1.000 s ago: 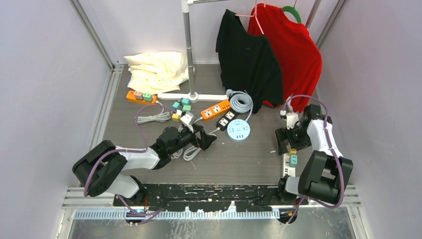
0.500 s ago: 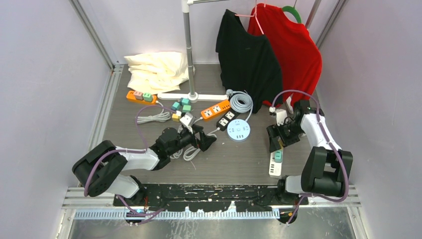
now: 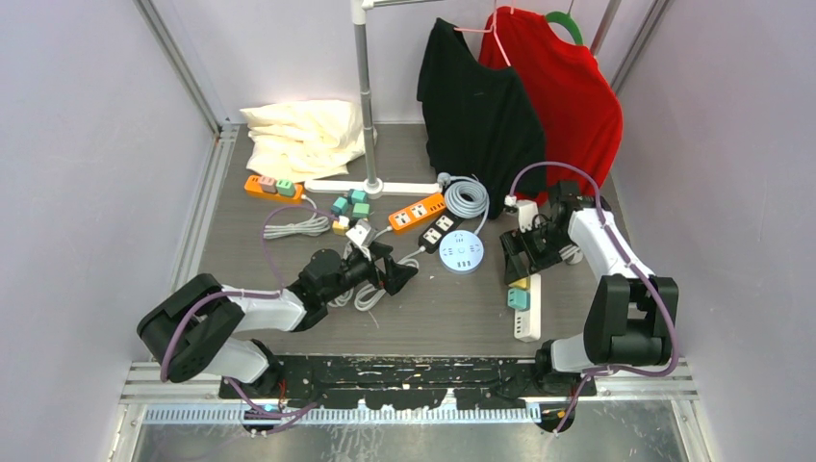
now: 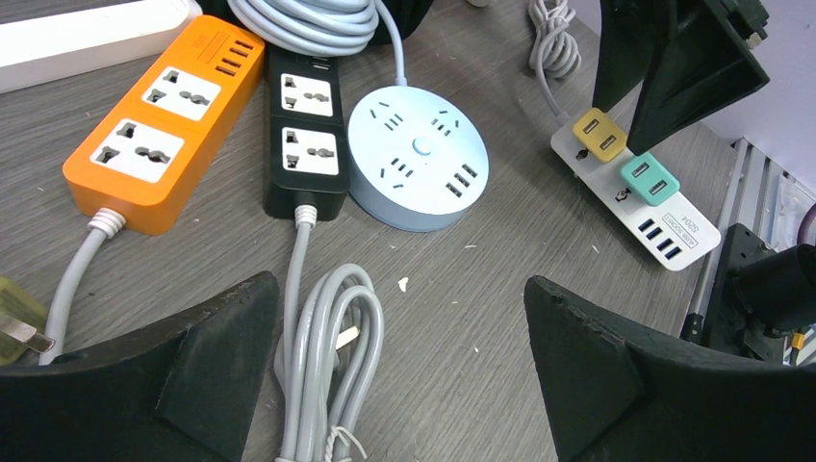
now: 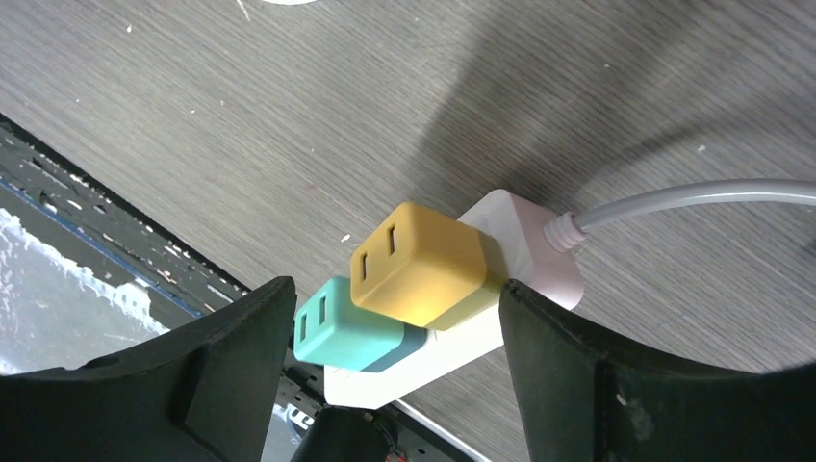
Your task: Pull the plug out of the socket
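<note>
A white power strip (image 3: pixel 526 313) lies at the right of the table with a yellow plug (image 3: pixel 519 282) and a teal plug (image 3: pixel 518 299) seated in it. My right gripper (image 3: pixel 520 258) stands over the strip's cable end. In the right wrist view its jaws (image 5: pixel 392 294) stand wide, either side of the yellow plug (image 5: pixel 419 265) and teal plug (image 5: pixel 346 327), with the strip (image 5: pixel 433 351) running slantwise between the fingers. My left gripper (image 3: pixel 395 272) is open and empty over a grey cable bundle (image 4: pixel 322 346). The left wrist view also shows the strip (image 4: pixel 674 226).
An orange strip (image 3: pixel 417 212), a black strip (image 3: pixel 439 231), a round blue socket (image 3: pixel 461 252) and a coiled grey cable (image 3: pixel 466 197) lie mid-table. Small plug cubes (image 3: pixel 351 205) and another orange strip (image 3: pixel 272 185) lie at left. Black (image 3: pixel 481 106) and red (image 3: pixel 568 87) shirts hang behind.
My right gripper has moved left and a little away from me, and the white strip with both plugs has shifted left with it. The left arm has hardly moved.
</note>
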Controlling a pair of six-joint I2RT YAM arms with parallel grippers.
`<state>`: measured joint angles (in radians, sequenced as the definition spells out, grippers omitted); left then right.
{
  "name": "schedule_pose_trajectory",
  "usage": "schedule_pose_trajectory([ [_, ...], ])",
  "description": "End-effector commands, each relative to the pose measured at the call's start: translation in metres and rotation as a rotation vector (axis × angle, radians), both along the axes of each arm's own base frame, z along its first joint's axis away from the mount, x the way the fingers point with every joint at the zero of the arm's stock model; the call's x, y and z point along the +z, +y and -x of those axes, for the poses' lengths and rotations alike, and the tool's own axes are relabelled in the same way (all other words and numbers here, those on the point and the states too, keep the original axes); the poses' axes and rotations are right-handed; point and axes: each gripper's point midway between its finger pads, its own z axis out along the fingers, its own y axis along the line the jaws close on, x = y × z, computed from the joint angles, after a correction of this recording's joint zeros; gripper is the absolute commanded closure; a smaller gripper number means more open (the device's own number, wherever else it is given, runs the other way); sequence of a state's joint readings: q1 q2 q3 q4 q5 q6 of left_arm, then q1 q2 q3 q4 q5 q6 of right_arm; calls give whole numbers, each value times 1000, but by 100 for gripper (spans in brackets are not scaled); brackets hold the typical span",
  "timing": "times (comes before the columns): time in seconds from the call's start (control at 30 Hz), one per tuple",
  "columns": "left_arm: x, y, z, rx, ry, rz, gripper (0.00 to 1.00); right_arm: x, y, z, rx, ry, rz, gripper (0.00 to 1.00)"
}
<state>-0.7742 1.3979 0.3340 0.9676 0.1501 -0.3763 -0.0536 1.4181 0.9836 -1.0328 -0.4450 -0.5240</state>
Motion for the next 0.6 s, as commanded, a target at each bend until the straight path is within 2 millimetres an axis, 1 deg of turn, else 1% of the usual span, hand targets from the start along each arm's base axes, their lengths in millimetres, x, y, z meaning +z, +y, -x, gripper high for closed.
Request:
schedule_pose_trajectory([
  [0.0, 31, -2, -1, -13, -107, 65, 3, -3, -9, -5, -43, -35, 60, 17],
  [0.1, 32, -2, 0, -15, -109, 67, 3, -6, -17, -4, -62, -35, 102, 17],
  [0.23, 32, -1, 0, -13, -111, 68, 3, -8, -32, 0, -111, -32, 129, 17],
  [0.4, 32, -1, 1, -16, -111, 68, 3, -5, -41, 6, -144, -36, 100, 17],
  [0.57, 32, -1, 1, -15, -111, 70, 3, -10, -51, 9, -168, -28, 132, 17],
])
